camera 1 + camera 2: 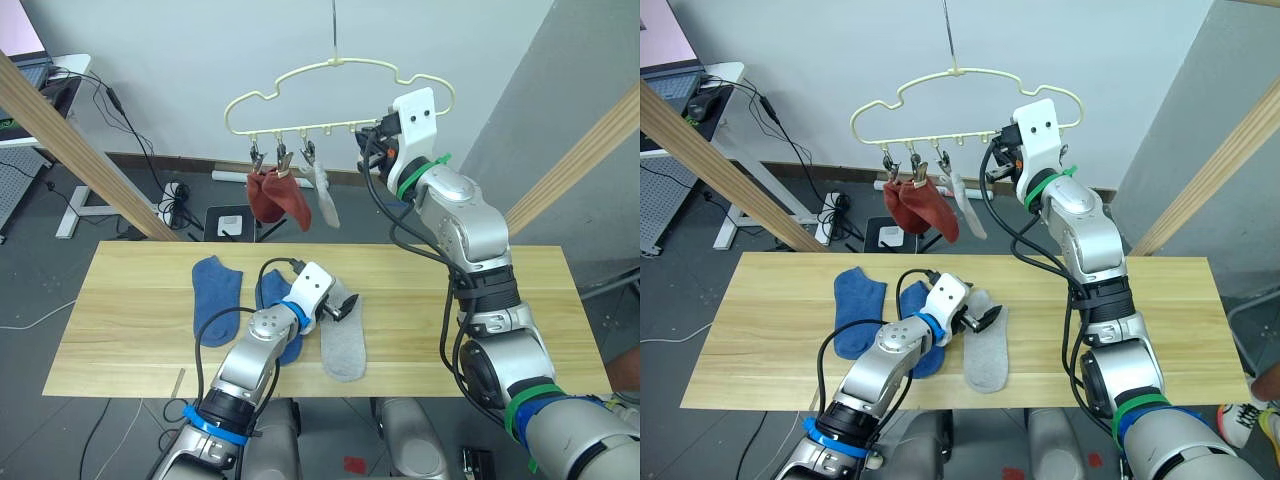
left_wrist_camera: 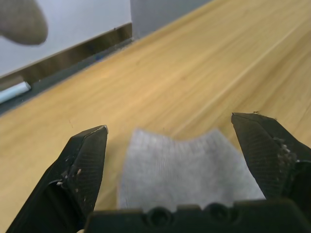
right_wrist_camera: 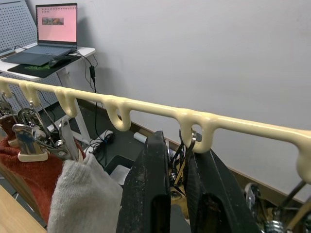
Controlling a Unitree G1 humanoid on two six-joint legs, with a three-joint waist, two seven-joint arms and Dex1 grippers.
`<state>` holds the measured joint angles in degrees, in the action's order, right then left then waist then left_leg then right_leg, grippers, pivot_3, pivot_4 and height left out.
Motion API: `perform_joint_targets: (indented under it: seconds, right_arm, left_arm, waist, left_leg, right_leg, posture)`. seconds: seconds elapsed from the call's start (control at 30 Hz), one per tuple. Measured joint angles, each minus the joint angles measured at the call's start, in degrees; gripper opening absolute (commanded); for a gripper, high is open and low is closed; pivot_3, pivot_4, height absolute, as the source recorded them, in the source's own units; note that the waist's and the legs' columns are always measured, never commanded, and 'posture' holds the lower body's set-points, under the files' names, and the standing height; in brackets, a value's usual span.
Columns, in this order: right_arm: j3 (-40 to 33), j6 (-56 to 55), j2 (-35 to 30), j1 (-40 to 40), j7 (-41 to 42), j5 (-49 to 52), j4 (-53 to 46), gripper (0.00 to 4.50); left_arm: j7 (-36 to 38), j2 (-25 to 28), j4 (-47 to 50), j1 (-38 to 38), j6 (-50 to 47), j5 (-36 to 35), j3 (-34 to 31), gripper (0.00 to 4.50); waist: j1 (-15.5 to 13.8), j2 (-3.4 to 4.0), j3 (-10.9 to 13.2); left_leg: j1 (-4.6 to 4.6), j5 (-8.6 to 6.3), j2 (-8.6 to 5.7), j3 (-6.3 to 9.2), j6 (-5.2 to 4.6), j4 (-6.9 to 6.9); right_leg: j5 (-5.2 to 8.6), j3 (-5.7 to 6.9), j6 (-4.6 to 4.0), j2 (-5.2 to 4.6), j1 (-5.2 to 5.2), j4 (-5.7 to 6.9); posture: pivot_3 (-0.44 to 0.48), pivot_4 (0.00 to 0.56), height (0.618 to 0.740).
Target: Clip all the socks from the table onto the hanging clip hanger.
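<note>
The pale yellow-green clip hanger [image 1: 340, 72] hangs above the table's far edge. Two rust red socks [image 1: 275, 197] and one light grey sock [image 1: 326, 198] hang from its clips. My right gripper [image 1: 372, 138] is up at the hanger's lower bar [image 3: 146, 109], shut on a silver clip [image 3: 181, 162] just right of the hung grey sock [image 3: 82, 199]. On the wooden table [image 1: 480, 300] lie two blue socks [image 1: 215, 292], one partly under my left arm, and a light grey sock [image 1: 344, 345]. My left gripper [image 2: 170, 124] hovers open over that grey sock [image 2: 180, 167], its cuff end between the fingers.
Thick wooden frame beams slant on the left [image 1: 80, 150] and right [image 1: 580, 160]. A white desk with a laptop [image 3: 54, 22] stands far left. Cables and a power strip [image 1: 175, 195] lie on the floor behind the table.
</note>
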<state>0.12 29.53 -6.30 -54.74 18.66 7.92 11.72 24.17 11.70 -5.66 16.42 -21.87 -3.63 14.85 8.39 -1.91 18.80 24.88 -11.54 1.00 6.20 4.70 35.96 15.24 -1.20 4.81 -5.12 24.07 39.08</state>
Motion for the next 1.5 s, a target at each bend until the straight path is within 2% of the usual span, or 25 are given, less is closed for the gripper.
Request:
perform_joint_targets:
  seconds: [0.03, 0.07, 0.43, 0.53, 0.7, 0.97, 1.27, 1.5]
  right_arm:
    - [-0.01, 0.07, 0.0, 0.0, -0.01, 0.01, 0.0, 0.07]
    - [-0.01, 0.13, 0.01, 0.0, 0.0, 0.05, -0.02, 0.07]
    - [-0.67, 1.67, 0.62, -0.04, -0.16, 1.94, -0.04, 0.07]
    - [-0.73, 1.79, 0.63, -0.04, -0.28, 2.32, -0.04, 0.07]
    - [-0.82, 1.85, 0.64, -0.06, -0.56, 2.36, -0.08, 0.07]
    - [-0.95, 2.45, 0.99, -0.17, -0.1, 2.92, -0.6, 0.07]
    - [-0.74, 4.71, 0.96, -0.11, 0.6, 4.6, -2.41, 0.07]
    - [-0.57, 6.01, 0.94, -0.1, 1.12, 4.93, -3.35, 0.07]
  left_arm:
    - [0.04, 0.08, -0.99, -0.01, 0.08, 0.58, 0.15, 4.1]
    - [0.1, 0.14, -1.8, -0.03, 0.12, 0.99, 0.48, 3.95]
    - [0.4, 0.43, -5.97, 0.3, 5.16, 4.75, 1.13, 0.74]
    - [0.66, 0.31, -6.5, 0.03, 6.58, 4.67, 0.77, 0.0]
    - [1.34, -1.28, -8.37, 0.87, 14.44, 2.53, -2.41, 0.0]
    - [1.71, -2.26, -12.68, 14.06, 28.38, 0.4, -8.0, 0.0]
    - [2.22, -3.08, -18.58, 21.53, 32.16, -0.38, -10.09, 0.0]
    - [4.73, -3.29, -21.53, 24.36, 32.08, -1.27, -10.33, 0.0]
  waist:
    - [0.0, 0.0, 0.0]
    - [0.0, 0.0, 0.0]
    - [0.01, 0.0, 0.0]
    - [0.02, 0.0, 0.0]
    - [-0.03, 0.0, 0.0]
    - [0.07, 0.0, 0.0]
    - [1.18, 0.0, 0.0]
    - [1.55, 0.0, 0.0]
  left_leg:
    - [0.0, 0.0, 0.0, 0.0, 0.0, 0.0]
    - [0.0, 0.0, 0.0, 0.0, 0.0, 0.0]
    - [-0.01, 0.0, 0.0, 0.0, 0.0, 0.0]
    - [-0.01, 0.0, 0.0, 0.0, 0.0, 0.0]
    - [0.0, 0.0, 0.0, 0.0, 0.0, 0.0]
    - [0.01, 0.0, -0.01, -0.01, 0.0, -0.01]
    - [0.03, 0.0, -0.01, -0.01, 0.0, -0.02]
    - [0.03, 0.0, 0.0, -0.01, -0.01, -0.03]
  right_leg:
    - [0.0, -0.01, 0.0, 0.0, 0.0, 0.0]
    - [0.0, 0.0, 0.0, 0.0, 0.0, 0.0]
    - [0.0, 0.0, 0.0, 0.0, -0.02, 0.0]
    - [0.0, 0.0, 0.0, 0.0, -0.02, 0.0]
    - [0.0, 0.01, 0.0, 0.0, 0.0, 0.0]
    - [-0.01, 0.02, 0.0, 0.0, -0.01, -0.07]
    - [-0.01, 0.03, 0.0, 0.0, 0.0, -0.07]
    - [-0.01, 0.03, 0.0, 0.0, 0.01, -0.08]
  posture:
    - [-0.256, 0.325, 0.74]
    - [-0.256, 0.325, 0.74]
    - [-0.262, 0.325, 0.74]
    - [-0.262, 0.325, 0.74]
    - [-0.261, 0.324, 0.74]
    - [-0.267, 0.321, 0.74]
    - [-0.275, 0.321, 0.74]
    - [-0.279, 0.323, 0.74]
